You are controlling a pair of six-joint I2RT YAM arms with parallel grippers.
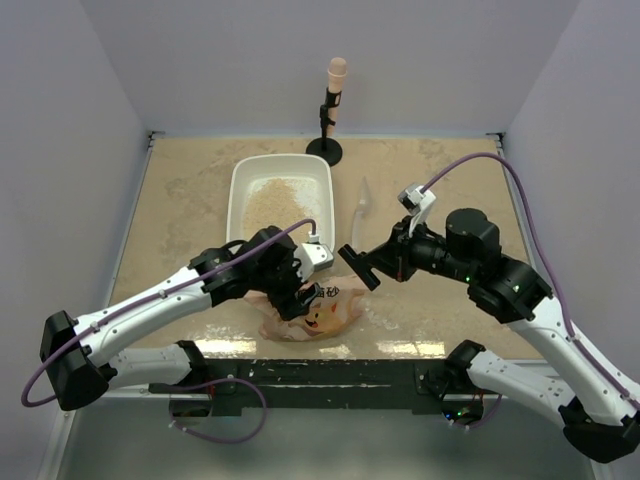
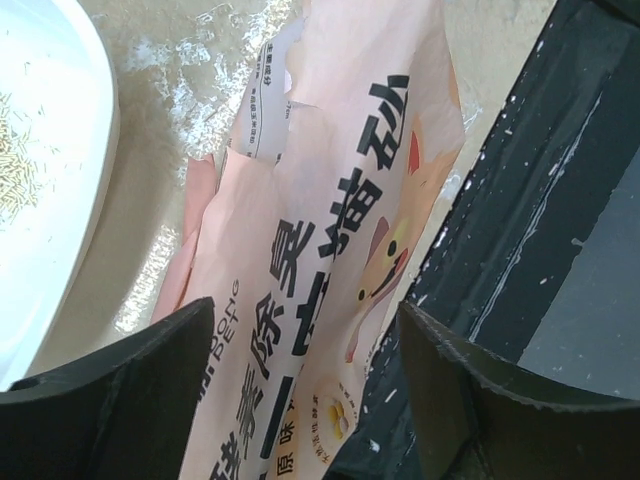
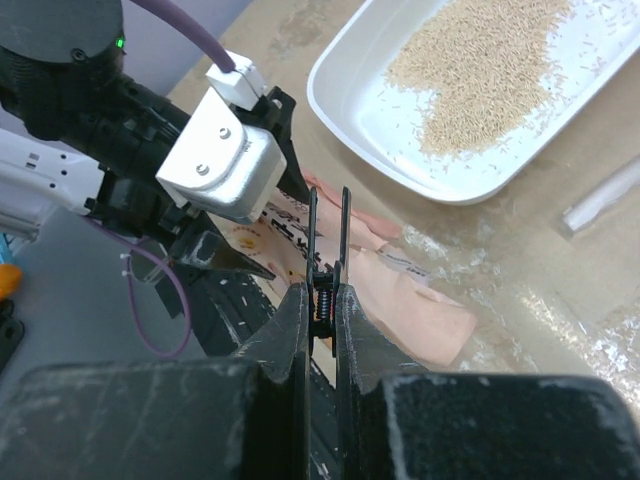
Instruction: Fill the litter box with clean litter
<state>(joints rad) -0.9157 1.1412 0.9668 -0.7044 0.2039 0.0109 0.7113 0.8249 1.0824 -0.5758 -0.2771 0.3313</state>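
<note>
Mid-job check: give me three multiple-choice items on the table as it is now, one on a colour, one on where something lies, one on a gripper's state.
1. What colour is the litter box?
A. white
B. blue
C. black

2. Where does the bag lie?
A. inside the litter box
B. against the back wall
C. at the table's near edge, under the left gripper

3. The right gripper is:
A. wide open
B. shut on a thin black clip
C. shut on the bag

Answers:
1 A: the tray's rim and floor are white around the clean litter.
2 C: the top view shows the bag in front of the box, and the left wrist view shows open fingers on either side of it.
3 B: the right wrist view shows the fingers pressed together with the clip between them.
</note>
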